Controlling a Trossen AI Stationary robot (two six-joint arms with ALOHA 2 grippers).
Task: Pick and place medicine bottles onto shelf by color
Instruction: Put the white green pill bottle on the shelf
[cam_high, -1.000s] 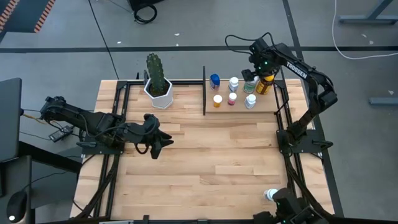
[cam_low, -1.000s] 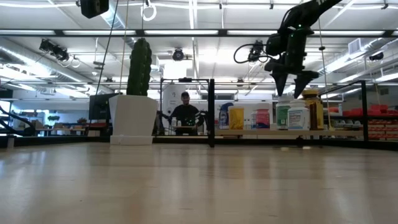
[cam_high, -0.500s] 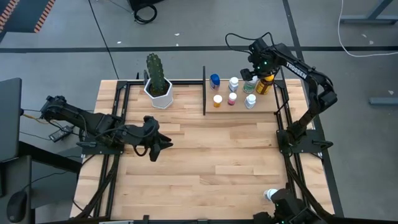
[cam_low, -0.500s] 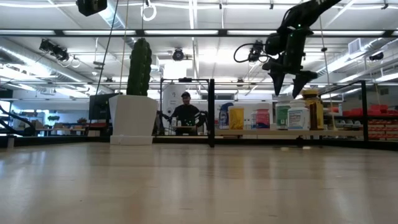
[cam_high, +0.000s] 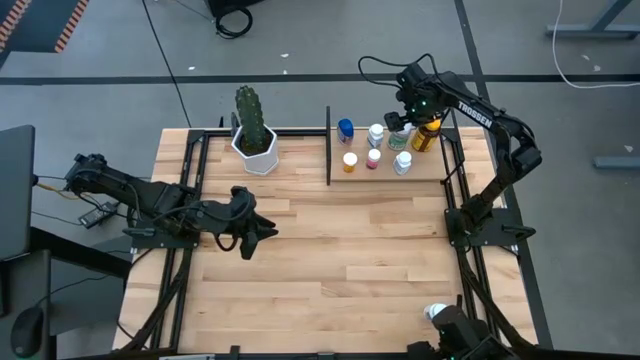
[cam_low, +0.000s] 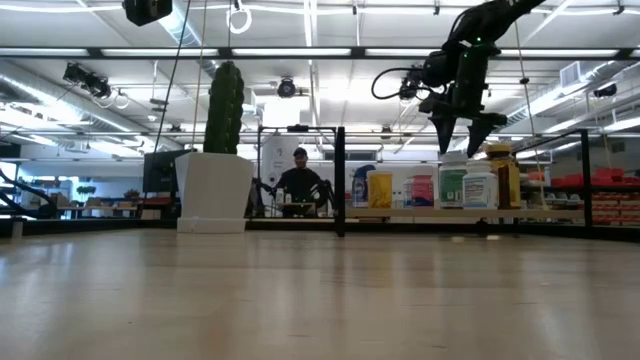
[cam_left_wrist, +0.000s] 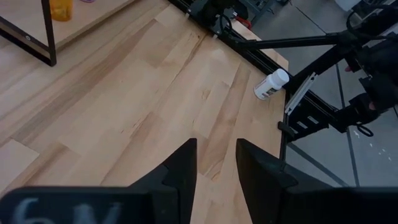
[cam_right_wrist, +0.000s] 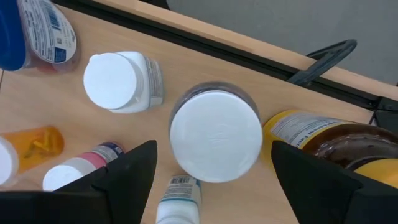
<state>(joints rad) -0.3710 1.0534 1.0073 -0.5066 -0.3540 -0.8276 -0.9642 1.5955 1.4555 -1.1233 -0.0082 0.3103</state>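
Right pincer (cam_right_wrist: 211, 186) spread wide above the green bottle (cam_right_wrist: 216, 135) on the shelf (cam_high: 385, 177).
Left pincer (cam_left_wrist: 214, 163), empty and narrowly parted, waits at nine o'clock; one white bottle (cam_left_wrist: 271, 84) remains near the bench's five-o'clock corner.

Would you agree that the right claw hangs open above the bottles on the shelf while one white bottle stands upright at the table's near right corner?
Yes: the white bottle stands upright, as the left wrist view shows. The right claw does hang open above the bottles on the shelf.
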